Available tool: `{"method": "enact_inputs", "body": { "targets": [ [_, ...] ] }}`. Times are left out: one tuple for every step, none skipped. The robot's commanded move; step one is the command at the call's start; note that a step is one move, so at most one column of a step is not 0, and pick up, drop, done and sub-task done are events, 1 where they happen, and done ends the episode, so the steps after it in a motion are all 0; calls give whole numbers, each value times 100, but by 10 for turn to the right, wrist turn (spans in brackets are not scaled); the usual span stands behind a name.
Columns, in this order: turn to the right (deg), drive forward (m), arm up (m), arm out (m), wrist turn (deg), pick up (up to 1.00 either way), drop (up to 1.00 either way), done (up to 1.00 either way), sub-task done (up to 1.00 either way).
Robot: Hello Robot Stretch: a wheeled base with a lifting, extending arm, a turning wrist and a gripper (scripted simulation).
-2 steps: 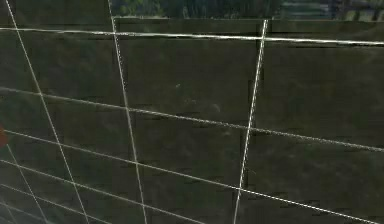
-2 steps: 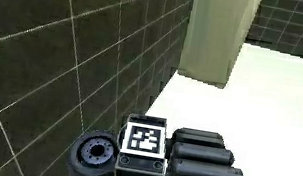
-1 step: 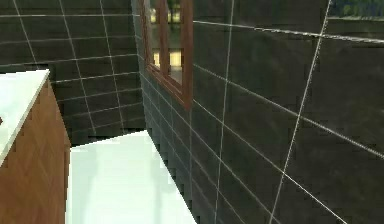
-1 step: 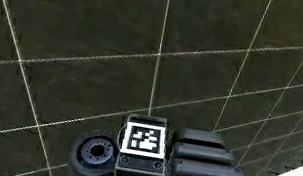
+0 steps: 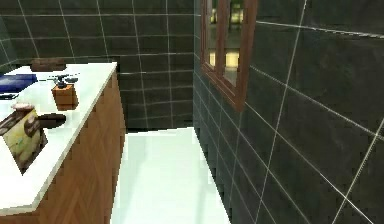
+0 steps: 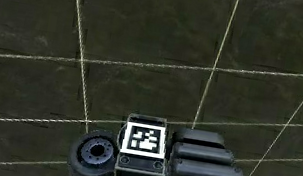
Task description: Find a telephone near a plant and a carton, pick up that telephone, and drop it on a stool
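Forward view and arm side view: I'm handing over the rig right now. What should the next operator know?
Gripper: dark body low in the arm side view, against the tiled wall. Its far end can't be made out, so I cannot tell whether it holds anything.
Things: the counter at the forward view's left carries a carton-like box, a dark low object beside it that may be the telephone, and a small brown pot farther along.
Done: counter reached; pickup apparently not yet done.
Left: confirm the telephone, pick it up, find a stool, drop it there.
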Motion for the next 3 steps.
{"method": "enact_inputs", "body": {
  "targets": [
    [0,0,0,14,0,0,0,0,0],
    [0,0,0,0,390,0,0,0,0],
    [0,0,-50,0,0,0,0,0,0]
  ]
}}
